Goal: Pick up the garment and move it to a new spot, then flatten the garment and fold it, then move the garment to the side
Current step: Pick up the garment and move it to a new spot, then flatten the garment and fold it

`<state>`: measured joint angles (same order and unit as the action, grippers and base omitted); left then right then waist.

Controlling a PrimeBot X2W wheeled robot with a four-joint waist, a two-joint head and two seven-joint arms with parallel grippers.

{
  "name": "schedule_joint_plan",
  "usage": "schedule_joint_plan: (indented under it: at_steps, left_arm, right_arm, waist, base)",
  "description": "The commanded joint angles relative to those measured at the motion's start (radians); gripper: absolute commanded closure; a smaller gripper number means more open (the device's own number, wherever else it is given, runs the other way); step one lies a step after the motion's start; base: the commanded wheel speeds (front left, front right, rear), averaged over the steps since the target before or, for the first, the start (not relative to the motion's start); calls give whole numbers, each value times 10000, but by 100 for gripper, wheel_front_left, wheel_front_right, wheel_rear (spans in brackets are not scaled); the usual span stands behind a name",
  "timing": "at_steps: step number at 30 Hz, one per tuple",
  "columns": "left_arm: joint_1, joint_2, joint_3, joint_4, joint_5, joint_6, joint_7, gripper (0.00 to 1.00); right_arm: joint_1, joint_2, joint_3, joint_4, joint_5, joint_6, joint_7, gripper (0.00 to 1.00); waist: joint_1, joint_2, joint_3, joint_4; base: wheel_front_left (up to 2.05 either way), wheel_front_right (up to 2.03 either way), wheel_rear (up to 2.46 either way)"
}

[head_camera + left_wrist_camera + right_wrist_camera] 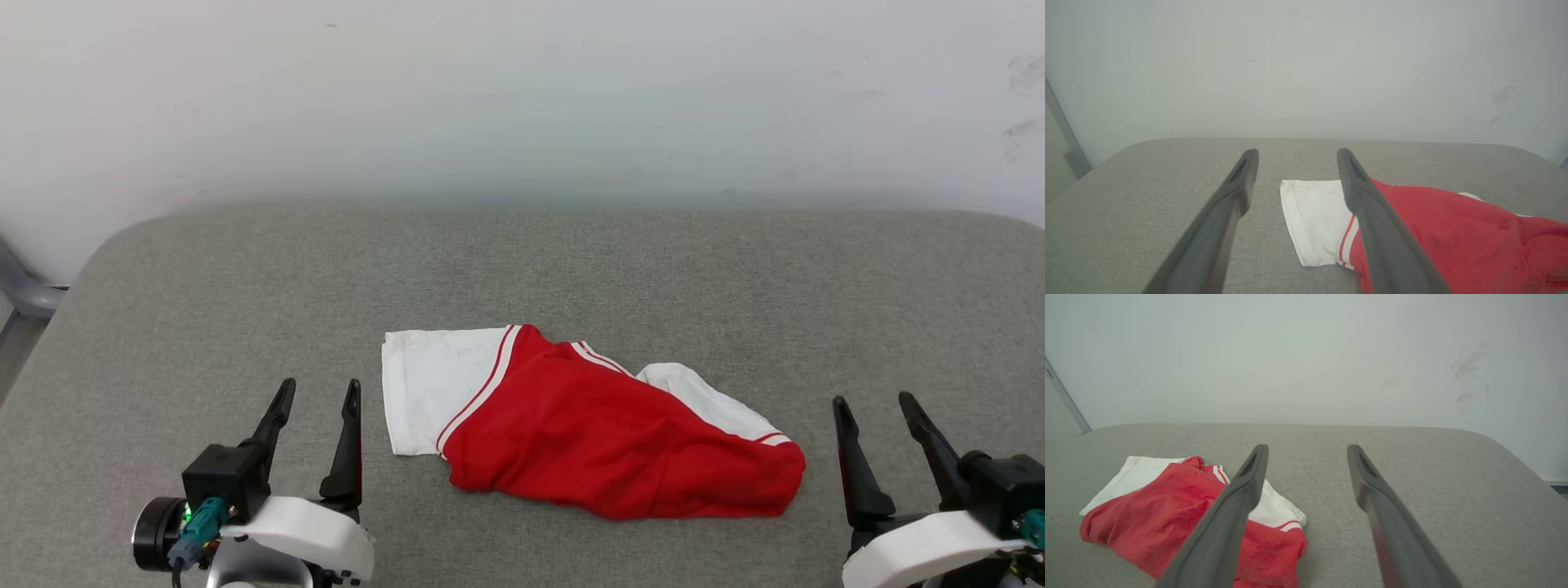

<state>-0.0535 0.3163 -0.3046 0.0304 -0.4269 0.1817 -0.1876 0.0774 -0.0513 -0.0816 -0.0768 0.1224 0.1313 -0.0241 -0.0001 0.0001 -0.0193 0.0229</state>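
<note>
One garment lying crumpled on grey padded surface, toward the near edge; red body bunched, two white sleeves showing, lettering hidden. Left gripper parked just beside the flat white sleeve, jaws spread, nothing held. Right gripper near the bunched red end on the opposite side, likewise spread and empty. Flanking pose probably staged for a two-point pickup, one pincer per end. Count: one garment, two grippers. Pickup not yet started.

The head camera looks down on the grey table. Both wrist cameras sit low by its near edge, facing the wall. All see the garment.
</note>
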Motion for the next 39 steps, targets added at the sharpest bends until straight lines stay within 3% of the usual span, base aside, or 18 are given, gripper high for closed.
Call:
schedule_joint_plan:
  at_steps: [1, 15, 19, 23, 24, 28, 35, 39]
  left_arm:
    - [151, 85, 19, -96, -11, 53, 38, 0]
    - [41, -16, 8, -222, -261, 76, 67, 0]
    - [-181, -136, -4, -216, -249, 102, -58, 0]
    - [-417, -264, -16, -173, -248, 73, -208, 0]
    - [-612, -351, -51, -101, -245, 33, -308, 0]
    - [-903, -521, -108, 32, -237, -65, -443, 0]
    - [-1371, -772, -153, 318, -263, -248, -621, 0]
    - [-1526, -913, -133, 521, -246, -318, -696, 0]
  right_arm:
    - [109, 15, -12, -41, 31, -10, 29, 0]
    - [-215, 17, -853, 622, 54, -10, 305, 0]
    - [-608, 15, -1233, 1228, 497, -9, 1112, 0]
    - [-1368, -291, -1249, 1772, 781, -10, 2635, 0]
    - [-2059, -798, -809, 2042, 1211, -9, 3757, 0]
    - [-2939, -1664, 141, 2302, 1648, -10, 5009, 0]
    - [-3992, -2868, 2070, 3274, 2300, -12, 6595, 0]
    - [-4102, -3206, 2917, 4013, 2824, -9, 7285, 0]
  waist:
    - [1, -1, 9, -17]
    - [1, -1, 274, 298]
    - [1, -1, 685, 540]
    - [1, -1, 1126, 781]
    - [1, -1, 1427, 986]
    - [1, -1, 1790, 1229]
    - [1, -1, 2380, 1599]
    - [1, -1, 2573, 1689]
  base:
    - [0, 0, 0]
    - [0, 0, 0]
    - [0, 0, 0]
    - [0, 0, 0]
    - [0, 0, 0]
    - [0, 0, 0]
    - [0, 0, 0]
    - [0, 0, 0]
